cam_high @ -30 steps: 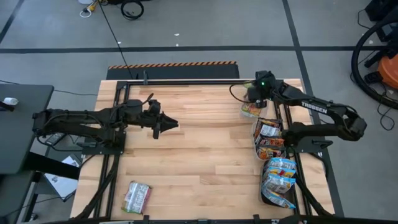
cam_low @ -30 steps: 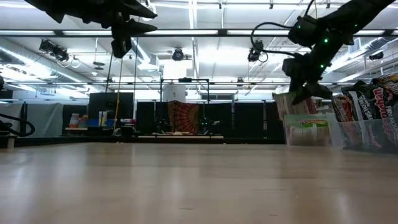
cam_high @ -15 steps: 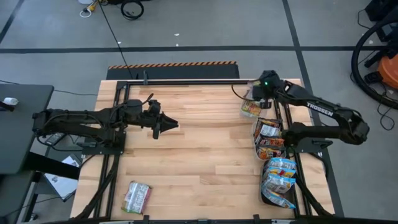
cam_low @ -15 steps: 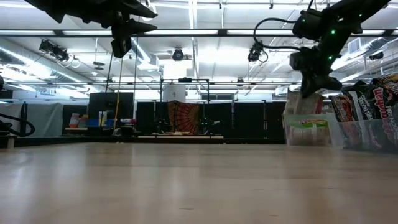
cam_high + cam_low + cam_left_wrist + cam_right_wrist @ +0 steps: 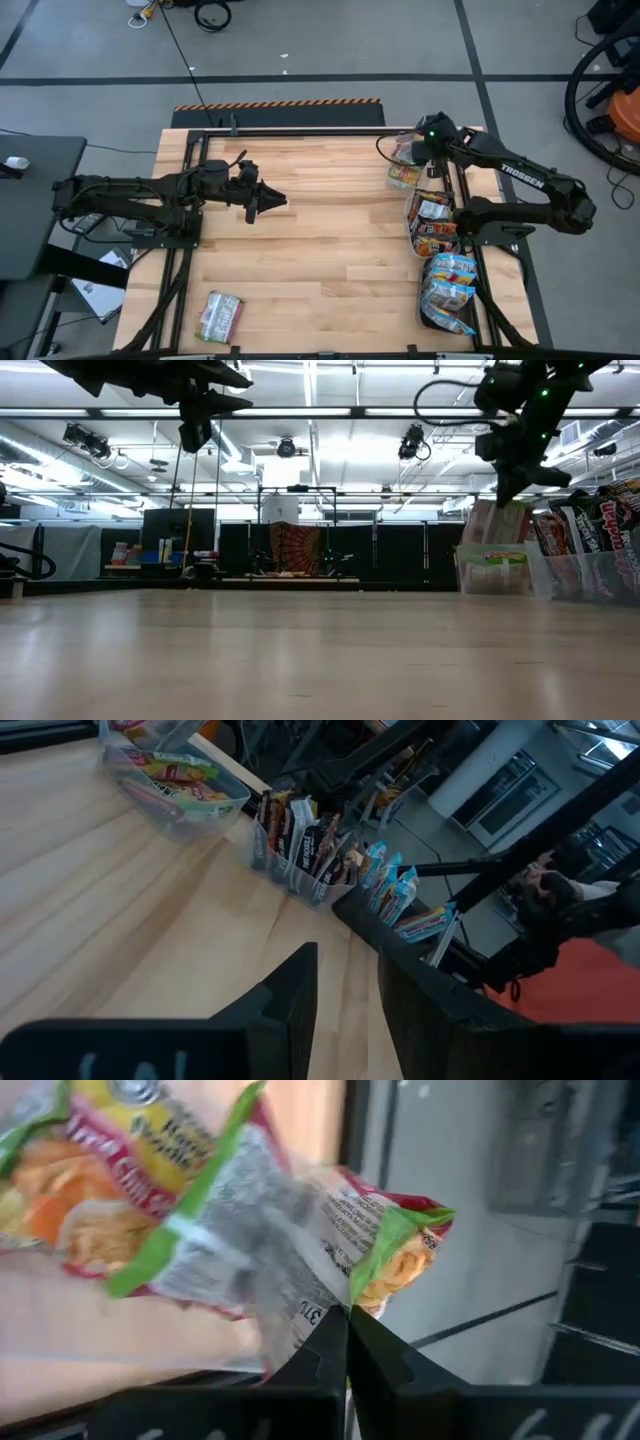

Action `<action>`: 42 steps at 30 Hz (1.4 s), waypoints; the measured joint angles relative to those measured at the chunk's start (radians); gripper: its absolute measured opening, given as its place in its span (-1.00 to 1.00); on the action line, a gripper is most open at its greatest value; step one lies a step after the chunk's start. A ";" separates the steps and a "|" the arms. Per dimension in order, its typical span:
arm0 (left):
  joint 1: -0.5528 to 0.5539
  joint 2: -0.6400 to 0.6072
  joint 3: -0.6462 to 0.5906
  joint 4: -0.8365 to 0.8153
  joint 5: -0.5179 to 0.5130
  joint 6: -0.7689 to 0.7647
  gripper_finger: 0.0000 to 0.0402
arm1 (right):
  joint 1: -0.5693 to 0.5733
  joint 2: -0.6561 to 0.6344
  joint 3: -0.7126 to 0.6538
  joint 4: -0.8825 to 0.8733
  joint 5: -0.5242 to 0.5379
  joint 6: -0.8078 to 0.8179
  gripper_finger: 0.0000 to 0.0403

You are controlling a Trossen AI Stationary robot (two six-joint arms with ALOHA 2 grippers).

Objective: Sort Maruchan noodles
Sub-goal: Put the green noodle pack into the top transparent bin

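right gripper [image 5: 418, 150] shifted outward, pinching silver-green packet [image 5: 250, 1230] | left gripper [image 5: 277, 201] waits

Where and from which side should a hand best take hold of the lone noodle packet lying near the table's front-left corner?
Grip the lone packet across its shorter width, coming straight down from above. It lies flat on the table with open wood around it, so no side approach is needed.
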State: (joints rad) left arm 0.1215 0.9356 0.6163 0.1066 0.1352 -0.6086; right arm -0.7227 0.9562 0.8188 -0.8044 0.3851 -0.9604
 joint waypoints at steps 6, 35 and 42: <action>0.000 0.000 0.000 0.000 -0.002 0.002 -0.43 | -0.002 0.085 -0.003 -0.003 0.053 0.077 -0.95; 0.000 0.000 0.000 0.001 0.019 0.097 -0.43 | 0.057 0.197 0.185 -0.226 -0.459 0.699 -0.22; 0.000 0.000 0.000 0.003 0.091 0.083 -0.43 | 0.011 0.332 0.129 -0.126 -0.440 0.783 -0.29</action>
State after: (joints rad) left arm 0.1211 0.9356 0.6163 0.1097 0.2262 -0.5259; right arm -0.7117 1.2882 0.9478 -0.9307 -0.0546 -0.1774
